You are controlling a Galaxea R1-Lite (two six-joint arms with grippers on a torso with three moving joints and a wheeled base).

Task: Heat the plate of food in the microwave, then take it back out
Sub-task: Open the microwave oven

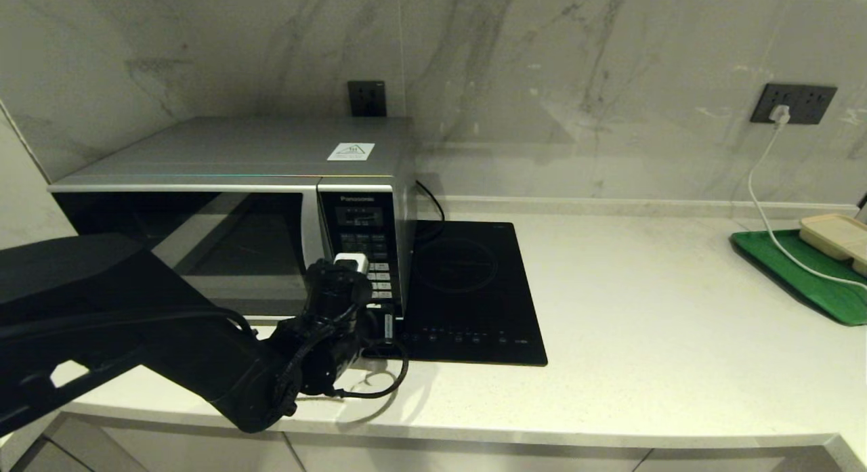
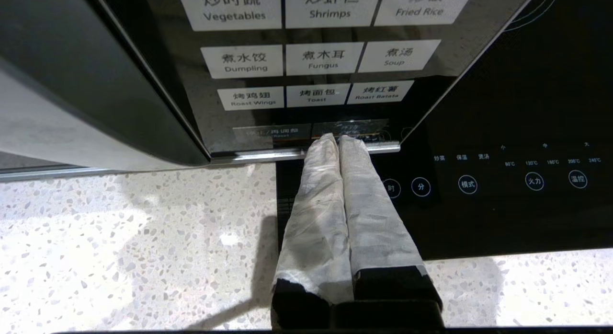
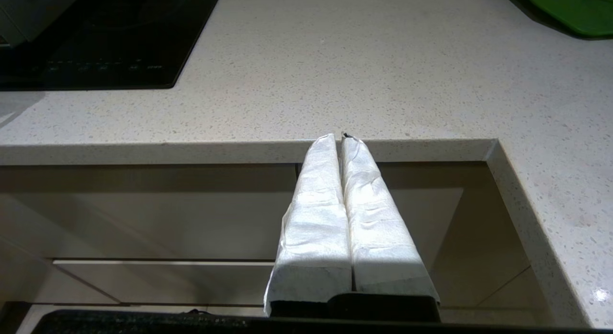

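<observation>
Grey-veined marble panels back the pale speckled stone bench (image 1: 643, 309), and from my seat I see the microwave (image 1: 244, 208) standing at its left end: a boxy brushed-silver shell with a dark glossy glass door, shut, and a black keypad panel of small white rectangular labels. I cannot see the plate of food anywhere in my views. Just right of the microwave lies a flat black glass induction cooktop (image 1: 474, 296), its front strip carrying small round touch icons. My left end effector (image 2: 340, 141) is clenched, its two long tapered fingers (image 2: 321, 214) wrapped in wrinkled white cloth-like tape and pressed flat together; the tips sit at the bottom row of the keypad, right at the metal trim of the panel's lower edge, though I cannot tell whether they actually touch a key. My right end effector (image 3: 339, 138) is likewise clenched on nothing, wrapped the same way, hanging low before the bench's front edge above the cabinet fronts. At the far right a green tray (image 1: 792, 269) carries a beige rectangular container (image 1: 836, 233), with a white cable (image 1: 758, 187) running from a wall socket across it.
</observation>
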